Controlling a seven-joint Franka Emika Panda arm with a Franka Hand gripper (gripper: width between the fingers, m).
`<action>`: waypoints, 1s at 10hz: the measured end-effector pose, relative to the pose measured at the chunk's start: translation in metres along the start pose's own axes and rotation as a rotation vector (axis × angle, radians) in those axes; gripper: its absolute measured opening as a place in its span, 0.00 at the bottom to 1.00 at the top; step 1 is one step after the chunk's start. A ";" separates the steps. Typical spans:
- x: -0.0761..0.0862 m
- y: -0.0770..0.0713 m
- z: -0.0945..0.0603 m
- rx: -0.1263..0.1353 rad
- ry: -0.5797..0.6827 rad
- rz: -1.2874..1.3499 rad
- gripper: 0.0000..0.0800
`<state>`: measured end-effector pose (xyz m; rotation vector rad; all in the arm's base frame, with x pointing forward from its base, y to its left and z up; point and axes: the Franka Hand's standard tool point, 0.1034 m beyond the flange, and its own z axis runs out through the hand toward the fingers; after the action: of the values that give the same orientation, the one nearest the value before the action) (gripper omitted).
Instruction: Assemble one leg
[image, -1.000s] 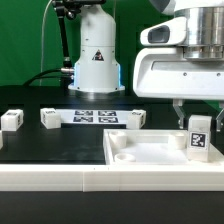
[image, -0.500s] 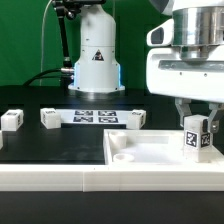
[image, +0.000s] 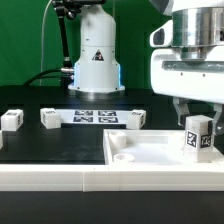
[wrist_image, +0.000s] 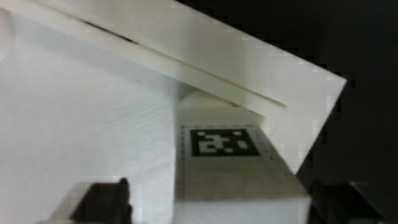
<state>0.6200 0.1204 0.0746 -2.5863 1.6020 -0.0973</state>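
Now the gripper (image: 197, 122) is standing spread around the leg (image: 197, 136), fingers (wrist_image: 103, 199) flanking it over the panel (image: 140, 148).

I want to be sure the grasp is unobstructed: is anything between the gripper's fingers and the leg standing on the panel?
Nothing visible does. The gripper hangs directly above the leg, which stands upright on the panel at the exterior view's right. In the wrist view the leg lies between the two fingers with an open gap on the left side only.
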 end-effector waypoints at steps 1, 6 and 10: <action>-0.001 0.000 0.000 0.000 0.001 -0.089 0.77; -0.004 0.000 0.001 -0.006 -0.003 -0.656 0.81; -0.005 -0.001 0.001 -0.014 -0.003 -0.999 0.81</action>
<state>0.6184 0.1257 0.0733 -3.0886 0.1710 -0.1445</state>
